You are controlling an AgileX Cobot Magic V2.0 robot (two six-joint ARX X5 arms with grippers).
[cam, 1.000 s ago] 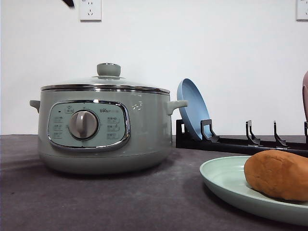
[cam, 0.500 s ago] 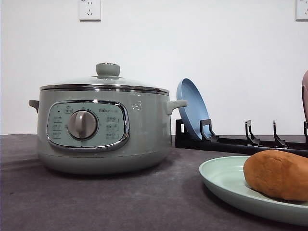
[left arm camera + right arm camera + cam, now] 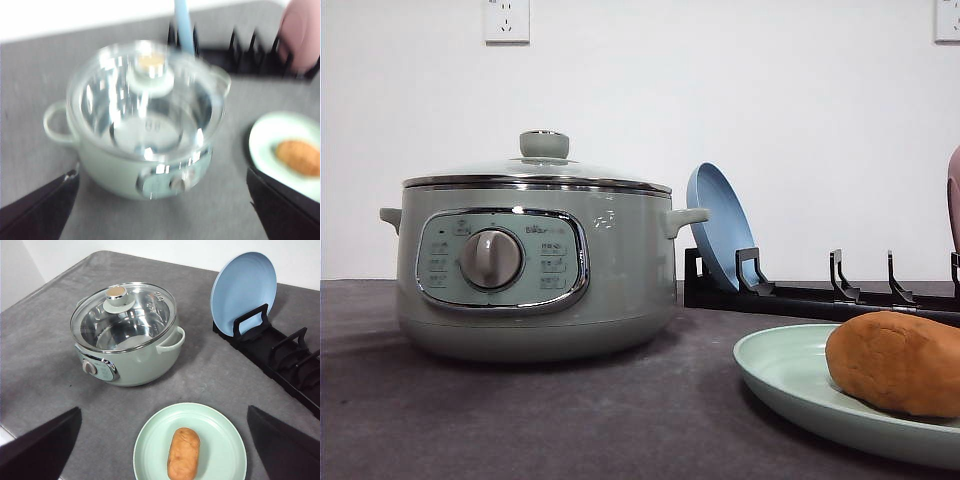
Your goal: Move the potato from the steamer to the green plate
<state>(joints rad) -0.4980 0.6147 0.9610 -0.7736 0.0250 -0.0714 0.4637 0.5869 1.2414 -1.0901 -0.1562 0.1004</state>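
The pale green steamer (image 3: 535,270) stands on the left of the table with its glass lid (image 3: 124,316) on; through the glass I see a bare steel inside. The orange-brown potato (image 3: 895,362) lies on the green plate (image 3: 780,375) at the front right, also seen as potato (image 3: 183,452) on the plate (image 3: 220,440). My left gripper (image 3: 161,171) hovers open above the steamer (image 3: 145,125) in a blurred picture, nothing between its fingers. High over the plate, my right gripper (image 3: 164,408) is open and holds nothing.
A blue plate (image 3: 720,225) stands upright in a black dish rack (image 3: 820,295) behind the green plate. A pink object (image 3: 954,200) shows at the rack's far right end. Dark grey table surface lies bare in front of the steamer.
A dark bit of an arm at the top left edge of the front view has gone out of frame. Steamer, plate and potato have not moved.
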